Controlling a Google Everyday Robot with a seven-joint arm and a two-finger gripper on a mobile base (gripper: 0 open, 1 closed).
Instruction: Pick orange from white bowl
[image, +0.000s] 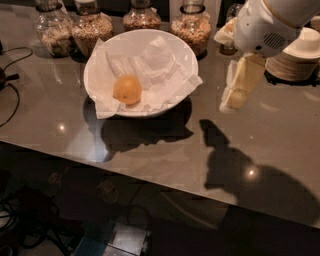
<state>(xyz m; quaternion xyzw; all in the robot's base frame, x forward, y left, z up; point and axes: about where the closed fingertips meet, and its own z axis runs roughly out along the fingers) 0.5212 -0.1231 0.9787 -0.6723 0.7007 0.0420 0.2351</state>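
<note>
The orange (127, 89) lies in the left part of the white bowl (177, 47), on crumpled white paper napkins (155, 65). The bowl stands on the grey counter (260, 145) toward the back left. My gripper (235, 92) hangs from the white arm (265, 25) to the right of the bowl, above the counter, its pale fingers (242, 84) pointing down and left. It is clear of the bowl and holds nothing that I can see.
Several glass jars of grains and snacks (90, 27) line the back behind the bowl. A stack of small white dishes (295, 60) stands at the back right. Black cables (10, 95) lie at the left edge. The counter's front edge runs diagonally across the lower part.
</note>
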